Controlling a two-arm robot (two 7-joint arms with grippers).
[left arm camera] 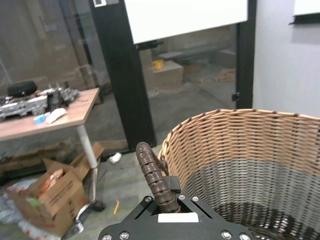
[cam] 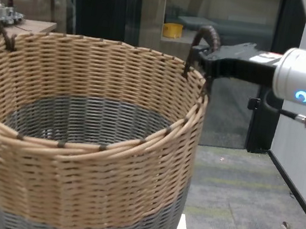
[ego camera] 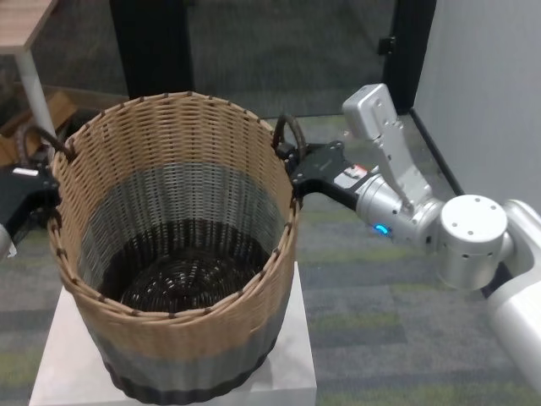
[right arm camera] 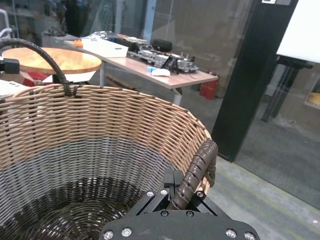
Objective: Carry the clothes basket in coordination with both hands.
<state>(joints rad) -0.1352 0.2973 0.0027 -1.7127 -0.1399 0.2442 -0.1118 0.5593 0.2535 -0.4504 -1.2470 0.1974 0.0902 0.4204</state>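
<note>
**Clothes basket gripped at both handles above a white stand**

The clothes basket (ego camera: pixel 173 254) is seen held upright above a small white pedestal (ego camera: pixel 292 372), its round mouth opened upward and its axis vertical, leaned slightly toward the camera in the head view. Three woven bands are shown: tan at the rim, grey in the middle, dark brown at the base. Its two dark wrapped loop handles are set on opposite sides of the rim, so the line between them runs across the robot from left to right.

The right handle (ego camera: pixel 290 134) is clasped by the right pincer (ego camera: pixel 295 165), whose black fingers are clenched around the lower part of the loop just beside the rim; in the right wrist view the wrapped handle (right arm camera: pixel 197 172) is seen rising from between the jaws. A teal-blue ring light (ego camera: pixel 382 228) is lit on the right arm's silver joint. A small white and red label is carried on the right pincer's body, but its writing cannot be read.

The left handle (ego camera: pixel 38 135) is likewise grasped by the left pincer (ego camera: pixel 52 190), clenched on the loop at the basket's left side. A blank-looking white label (left arm camera: pixel 178 217) is fixed on its black housing.

A wooden desk (left arm camera: pixel 75 112) strewn with equipment is seen behind, with an open cardboard box (left arm camera: pixel 47 197) on the floor beneath it.
</note>
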